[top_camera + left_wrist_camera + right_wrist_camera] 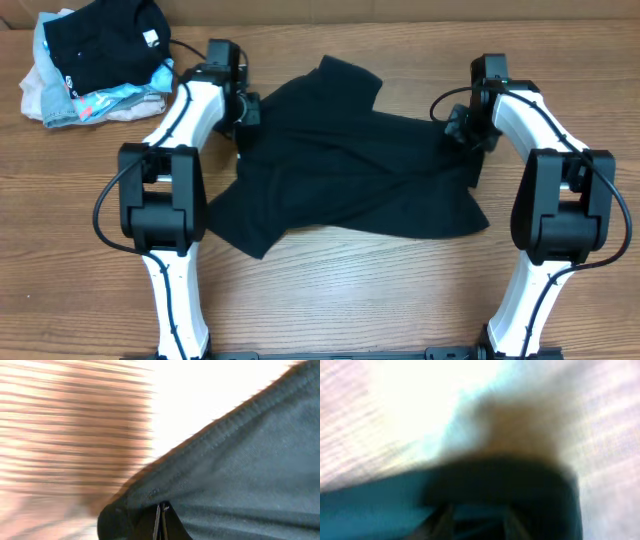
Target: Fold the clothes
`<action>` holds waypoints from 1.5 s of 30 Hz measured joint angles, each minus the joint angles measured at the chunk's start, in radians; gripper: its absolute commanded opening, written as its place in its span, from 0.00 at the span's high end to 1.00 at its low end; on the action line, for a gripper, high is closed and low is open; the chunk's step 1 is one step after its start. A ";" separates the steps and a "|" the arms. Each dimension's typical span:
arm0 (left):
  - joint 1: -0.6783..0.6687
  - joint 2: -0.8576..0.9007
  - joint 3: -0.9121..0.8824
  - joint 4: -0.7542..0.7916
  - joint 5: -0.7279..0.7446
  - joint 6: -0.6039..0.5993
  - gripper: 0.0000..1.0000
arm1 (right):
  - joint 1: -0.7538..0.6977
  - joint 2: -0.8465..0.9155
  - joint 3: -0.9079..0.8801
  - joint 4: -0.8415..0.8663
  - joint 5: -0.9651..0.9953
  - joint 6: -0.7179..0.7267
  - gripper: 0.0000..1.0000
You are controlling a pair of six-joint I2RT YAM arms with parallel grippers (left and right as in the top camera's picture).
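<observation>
Counted: two white-and-black arms, left arm (190, 110) and right arm (530, 115), one black T-shirt (350, 170), one heap of other clothes (95, 60) at the far left corner of the wooden tabletop (360, 290)

In that heap: one black garment (100, 40) on top, one light-blue piece (110, 100), one pale beige-pink piece (35, 90)

Black T-shirt in the middle of the tabletop, between the two arms, lying loose and rumpled, creased across, partly doubled over itself, one sleeve pointing to the far edge. Plain, thin, soft; stitched hem running slantwise in the left wrist view

Left fingers (172, 529) pressed together at the hem on the shirt's left side; cloth pinched between them or not: cannot tell

Right fingers (444, 522) at the shirt's right edge, seemingly apart with a gap between, view heavily blurred

One small white label (152, 38) on the black garment in the heap, too small to read; a little print on the light-blue piece, also unreadable
</observation>
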 measured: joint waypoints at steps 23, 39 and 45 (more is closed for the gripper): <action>0.119 0.047 0.455 -0.354 -0.241 -0.085 0.96 | -0.006 0.044 0.484 -0.344 -0.013 -0.091 0.57; 0.073 0.047 0.313 -0.371 -0.095 -0.086 0.96 | -0.007 0.054 0.143 -0.281 -0.166 -0.051 0.87; 0.040 0.047 0.187 -0.268 -0.082 -0.086 0.96 | -0.008 0.055 0.101 -0.240 -0.184 -0.033 0.87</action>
